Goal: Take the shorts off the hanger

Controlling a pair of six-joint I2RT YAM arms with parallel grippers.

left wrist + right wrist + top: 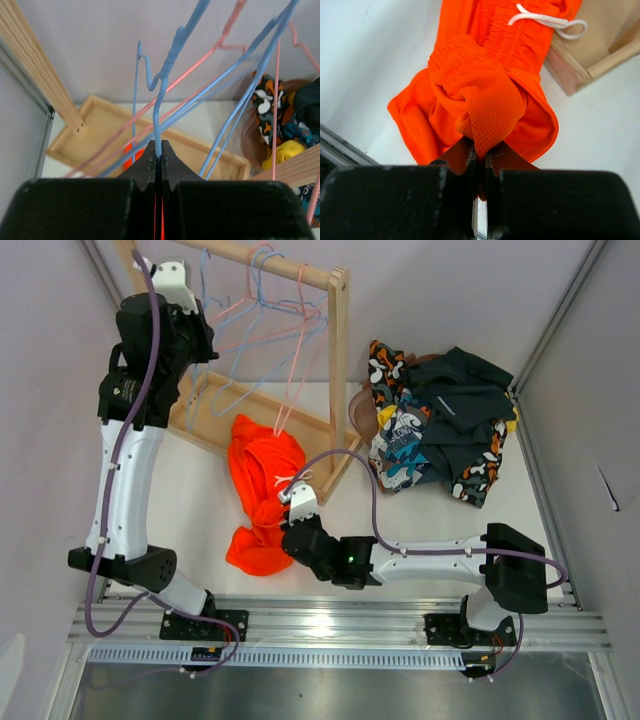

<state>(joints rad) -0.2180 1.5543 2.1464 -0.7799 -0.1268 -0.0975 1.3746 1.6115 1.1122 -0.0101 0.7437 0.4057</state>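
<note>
From above, my left gripper [200, 340] is up at the pale wooden clothes rack [340, 360], in among the thin blue and pink wire hangers [265, 315]. My right gripper [288, 492] sits low by the rack's foot, in the plain bright orange mesh shorts [262, 465]. They lie crumpled on the white table [200, 490]. Their top edge reaches a pink wire hanger [293, 390] dangling from the rail, but I cannot tell whether it is hooked in. A heap of black and printed shorts [440, 410] lies well apart to the right.

Through my left wrist, my jaws are together, pinching a light blue wire hanger [159, 110] just below its twisted neck.

Through my right wrist, my jaws are clamped on a bunched fold of the orange cloth [490, 100]. The white drawstring [545, 21] trails beside the rack's base [590, 55].

To do this well, I judge my left should hold the wire steady. My right should draw low and slowly along the table, away from the rack, so the waistband slides free rather than dragging the hanger along. I hold only a fold of slippery mesh, so I should pull gently. The drawstring could catch on the base.
</note>
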